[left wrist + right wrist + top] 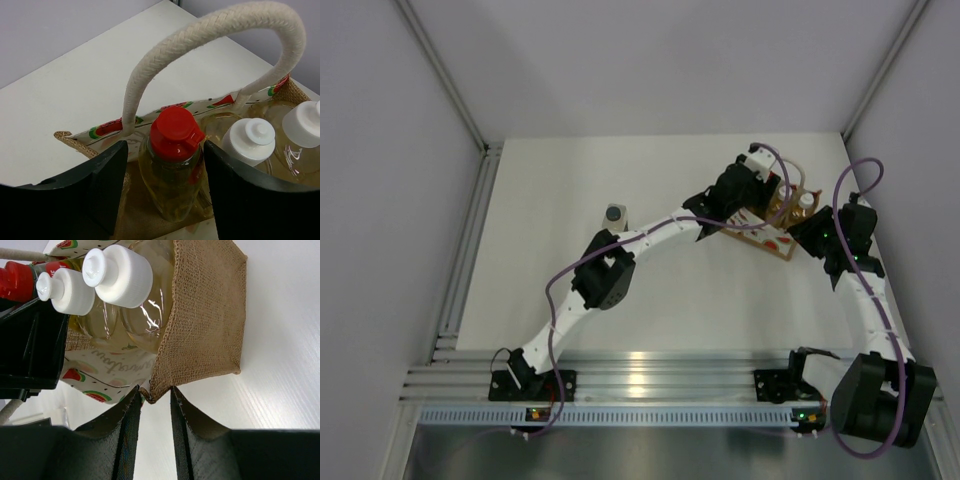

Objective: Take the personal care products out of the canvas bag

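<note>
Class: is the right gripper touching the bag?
Touching. The right wrist view shows the right gripper pinching a corner of the bag between its fingers.

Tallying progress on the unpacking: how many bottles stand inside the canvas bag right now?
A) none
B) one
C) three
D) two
C: the red-capped bottle, a white-capped bottle and a second white-capped bottle stand in the canvas bag, while the grey-capped bottle stands apart on the table.
</note>
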### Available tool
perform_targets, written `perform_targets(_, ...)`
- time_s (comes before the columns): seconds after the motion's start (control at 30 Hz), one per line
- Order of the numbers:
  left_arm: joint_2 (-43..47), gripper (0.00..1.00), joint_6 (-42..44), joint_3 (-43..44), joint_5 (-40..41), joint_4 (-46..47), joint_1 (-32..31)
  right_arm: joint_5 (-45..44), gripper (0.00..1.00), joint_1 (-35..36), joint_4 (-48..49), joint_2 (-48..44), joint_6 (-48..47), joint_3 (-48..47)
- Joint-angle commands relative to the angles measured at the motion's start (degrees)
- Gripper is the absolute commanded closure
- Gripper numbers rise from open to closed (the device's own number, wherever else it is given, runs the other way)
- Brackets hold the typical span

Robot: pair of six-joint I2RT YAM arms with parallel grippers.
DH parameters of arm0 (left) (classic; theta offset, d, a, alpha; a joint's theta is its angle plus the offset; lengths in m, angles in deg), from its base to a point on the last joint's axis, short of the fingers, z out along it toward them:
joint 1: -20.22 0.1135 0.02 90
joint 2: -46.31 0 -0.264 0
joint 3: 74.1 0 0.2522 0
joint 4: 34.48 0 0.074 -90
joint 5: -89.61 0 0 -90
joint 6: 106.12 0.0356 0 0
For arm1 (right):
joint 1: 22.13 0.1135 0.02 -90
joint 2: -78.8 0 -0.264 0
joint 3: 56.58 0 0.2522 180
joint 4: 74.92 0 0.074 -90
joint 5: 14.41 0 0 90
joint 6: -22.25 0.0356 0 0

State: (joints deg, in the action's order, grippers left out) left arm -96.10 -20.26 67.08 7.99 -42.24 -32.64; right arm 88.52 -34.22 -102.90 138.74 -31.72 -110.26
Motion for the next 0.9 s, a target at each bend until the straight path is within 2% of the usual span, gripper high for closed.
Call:
perform_targets(0.0,-1.0,0.33,1.2,2.4,0.3,1.6,0.2,0.0,0.71,0.8,3.0,-1.5,-0.4,-3.8)
perform_targets(0.17,-2.4,0.3,1.2,2.8,0.2,1.5,0.2,-0.1,0.71,0.8,3.0,-1.3,-0.4,-3.9)
perform_targets(0.2,-2.8,0.33,1.3,2.8,0.3,1.5,0.2,0.0,0.71,0.7,3.0,-1.3,-0.4,-3.9)
perform_targets(0.33,-3.0,0.61,1.4,2.8,0.8,1.3,0.2,0.0,0.72,0.7,2.9,-1.1,-0.7,-3.9)
perform_targets(0.4,-2.5,0.67,1.5,3.0,0.9,1.4,0.1,-0.1,0.72,0.7,2.9,-1.2,-0.7,-3.9)
perform_targets(0.47,-2.2,0.8,1.2,3.8,1.4,1.3,0.0,0.0,0.72,0.7,2.9,-1.1,-0.7,-3.9)
perform_targets(0.53,-1.6,0.87,0.7,4.3,1.8,1.3,0.0,-0.1,0.72,0.8,2.9,-1.1,-0.7,-3.9)
perform_targets(0.57,-1.3,1.0,0.6,4.9,2.9,1.4,-0.1,-0.1,0.72,0.8,3.0,-1.0,-0.7,-3.9)
perform_targets(0.87,0.1,1.0,0.1,9.4,5.2,2.8,-0.3,-0.3,0.72,0.7,3.0,-0.9,-1.0,-3.8)
